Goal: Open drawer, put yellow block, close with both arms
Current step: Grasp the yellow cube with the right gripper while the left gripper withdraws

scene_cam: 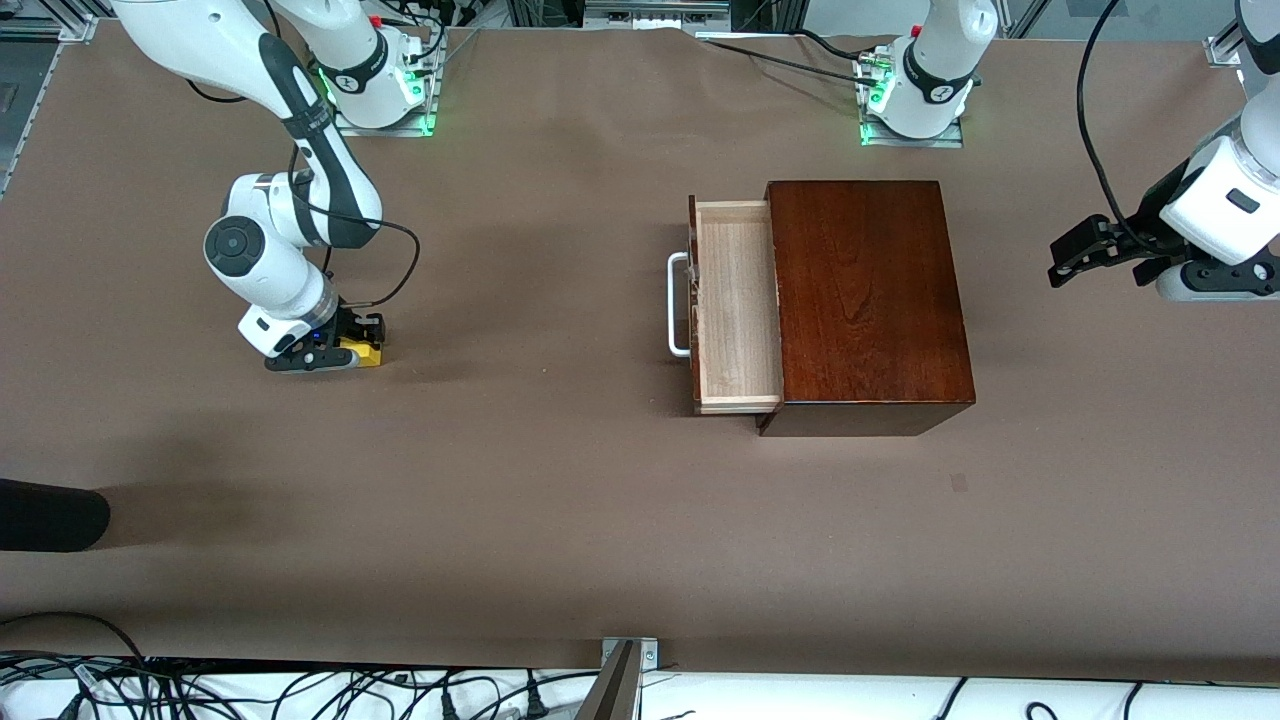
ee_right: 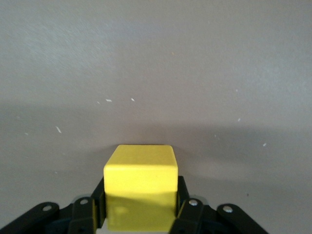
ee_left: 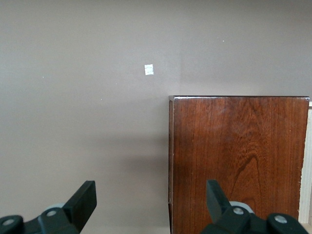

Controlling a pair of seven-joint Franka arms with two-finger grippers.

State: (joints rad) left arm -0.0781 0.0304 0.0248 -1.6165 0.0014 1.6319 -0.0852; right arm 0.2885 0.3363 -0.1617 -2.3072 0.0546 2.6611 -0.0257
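Observation:
The yellow block (scene_cam: 364,351) sits on the table toward the right arm's end. My right gripper (scene_cam: 345,345) is down at table level with its fingers closed against both sides of the block; in the right wrist view the block (ee_right: 140,170) fills the gap between the fingers (ee_right: 97,197). The drawer (scene_cam: 735,300) of the dark wooden box (scene_cam: 865,300) is pulled open, its pale inside empty and its white handle (scene_cam: 678,305) facing the right arm's end. My left gripper (scene_cam: 1075,255) is open and empty, up in the air at the left arm's end. The left wrist view shows the box top (ee_left: 239,156).
A dark rounded object (scene_cam: 50,515) pokes in at the table edge near the front camera, at the right arm's end. A small pale mark (ee_left: 149,69) lies on the brown table cover. Cables run along the near edge.

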